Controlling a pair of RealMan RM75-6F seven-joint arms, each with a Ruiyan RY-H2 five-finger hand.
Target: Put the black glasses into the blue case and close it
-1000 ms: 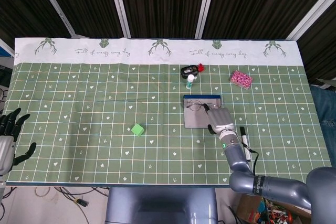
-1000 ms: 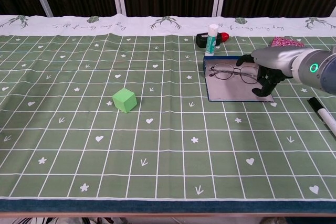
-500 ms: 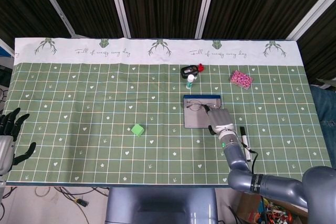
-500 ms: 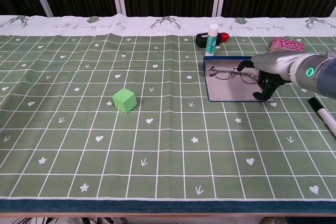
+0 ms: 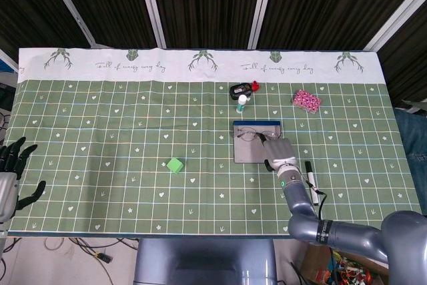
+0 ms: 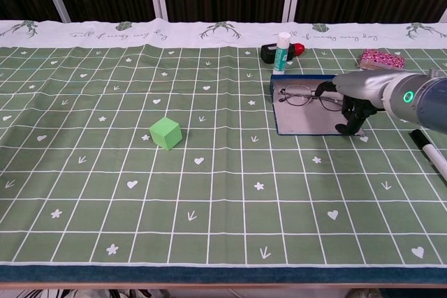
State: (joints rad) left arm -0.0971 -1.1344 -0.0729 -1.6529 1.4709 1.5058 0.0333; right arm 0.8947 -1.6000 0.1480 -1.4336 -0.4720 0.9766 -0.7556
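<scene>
One black glasses (image 6: 302,94) in one open blue case (image 6: 307,121) — right hand (image 6: 351,102) alongside.

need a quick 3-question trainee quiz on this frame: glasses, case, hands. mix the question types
1. True or false: the blue case is already closed.
2. Where are the black glasses? A) beside the green cube B) on the open case C) on the marker
3. Which robot hand is at the case?

Key:
1. False; it lies open.
2. B
3. The right robot hand, fingers at the glasses' right end; whether it grips them is unclear. The left robot hand is open at the table's far left edge.
</scene>
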